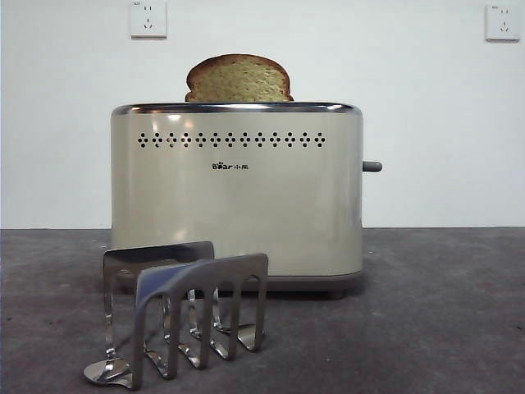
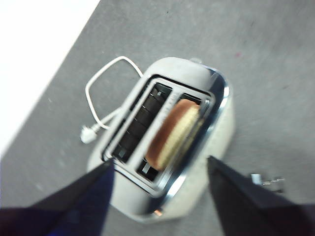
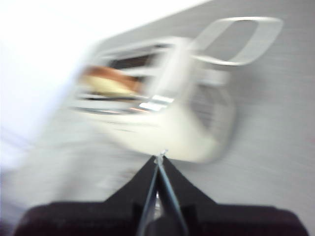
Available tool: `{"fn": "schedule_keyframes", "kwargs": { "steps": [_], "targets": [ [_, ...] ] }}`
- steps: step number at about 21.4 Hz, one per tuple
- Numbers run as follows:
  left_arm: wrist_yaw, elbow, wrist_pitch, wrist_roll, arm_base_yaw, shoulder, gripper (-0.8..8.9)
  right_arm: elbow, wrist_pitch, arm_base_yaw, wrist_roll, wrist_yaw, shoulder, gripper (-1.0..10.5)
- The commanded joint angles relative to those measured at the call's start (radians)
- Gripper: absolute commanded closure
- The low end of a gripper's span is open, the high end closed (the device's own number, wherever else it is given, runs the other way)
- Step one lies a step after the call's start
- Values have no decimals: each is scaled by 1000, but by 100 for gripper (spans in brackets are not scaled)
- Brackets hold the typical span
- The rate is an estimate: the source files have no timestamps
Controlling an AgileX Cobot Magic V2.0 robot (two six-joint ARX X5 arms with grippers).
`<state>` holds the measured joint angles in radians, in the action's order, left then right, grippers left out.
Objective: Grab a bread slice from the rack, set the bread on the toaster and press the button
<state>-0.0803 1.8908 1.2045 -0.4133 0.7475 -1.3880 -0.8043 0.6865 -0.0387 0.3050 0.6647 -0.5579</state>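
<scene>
The cream toaster (image 1: 238, 193) stands mid-table with the slice of bread (image 1: 239, 80) upright in a top slot, its domed top sticking out. The steel rack (image 1: 176, 316) stands empty in front of the toaster. The toaster's lever (image 1: 372, 167) sticks out on its right side. My left gripper (image 2: 160, 169) is open and empty above the toaster (image 2: 172, 142), looking down on the bread (image 2: 173, 133). My right gripper (image 3: 160, 158) is shut and empty, near the toaster's (image 3: 162, 113) end; that view is blurred, the bread (image 3: 110, 81) showing faintly. Neither gripper shows in the front view.
The toaster's white power cord (image 2: 101, 98) and plug lie on the grey table behind it, also in the right wrist view (image 3: 241, 42). A white wall with two sockets (image 1: 148, 19) stands behind. Part of the rack (image 2: 268, 181) shows beside the toaster.
</scene>
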Motion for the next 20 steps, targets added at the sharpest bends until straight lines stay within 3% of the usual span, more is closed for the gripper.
{"fn": "schedule_keyframes", "kwargs": {
  "steps": [1,3,6,13,20],
  "targets": [
    [9,-4,56,190,0,55,819,-5,-121,0,155,142,-123,948],
    [9,-4,113,258,-4,92,819,-11,-210,0,198,238,-259,948],
    [10,-4,113,324,-4,119,819,-30,-291,0,200,294,-417,948],
    [15,-5,116,433,-4,166,819,-178,-320,-1,160,306,-752,948],
    [84,-6,116,460,-4,194,819,-322,-320,-14,156,335,-972,948]
  ]
}}
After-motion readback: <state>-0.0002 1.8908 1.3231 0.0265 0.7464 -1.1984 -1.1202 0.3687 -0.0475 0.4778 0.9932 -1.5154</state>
